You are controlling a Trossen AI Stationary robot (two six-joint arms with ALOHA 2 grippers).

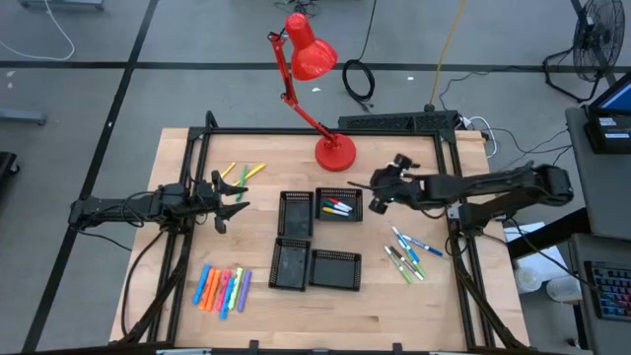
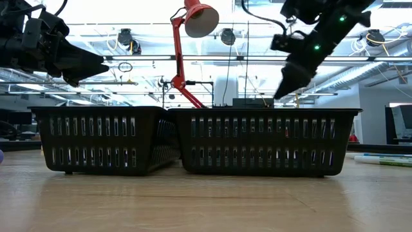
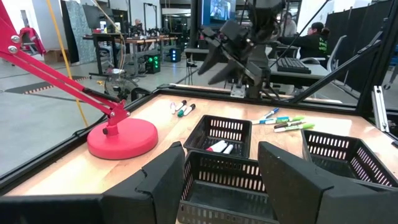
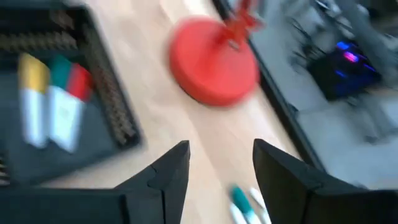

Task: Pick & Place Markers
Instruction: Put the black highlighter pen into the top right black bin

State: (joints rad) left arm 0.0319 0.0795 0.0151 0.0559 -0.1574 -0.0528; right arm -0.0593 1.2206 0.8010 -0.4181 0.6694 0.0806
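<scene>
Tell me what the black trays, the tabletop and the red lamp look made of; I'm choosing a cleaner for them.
Black trays: probably moulded plastic, matte, with even slotted walls. Tabletop: wood, light with visible plank seams and grain, and a low sheen. Red lamp: likely painted metal, with a glossy shade and base, though plastic cannot be ruled out.

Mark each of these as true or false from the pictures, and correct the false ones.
1. All four mesh trays hold markers. False: only the tray nearest the lamp holds any; the other three look empty.
2. The red lamp stands on the table. True.
3. The right gripper grips a marker. False: its fingers are apart with nothing between them.
4. Neon highlighters lie in a row on the left arm's side. True.
5. The left gripper is open. True.
</scene>
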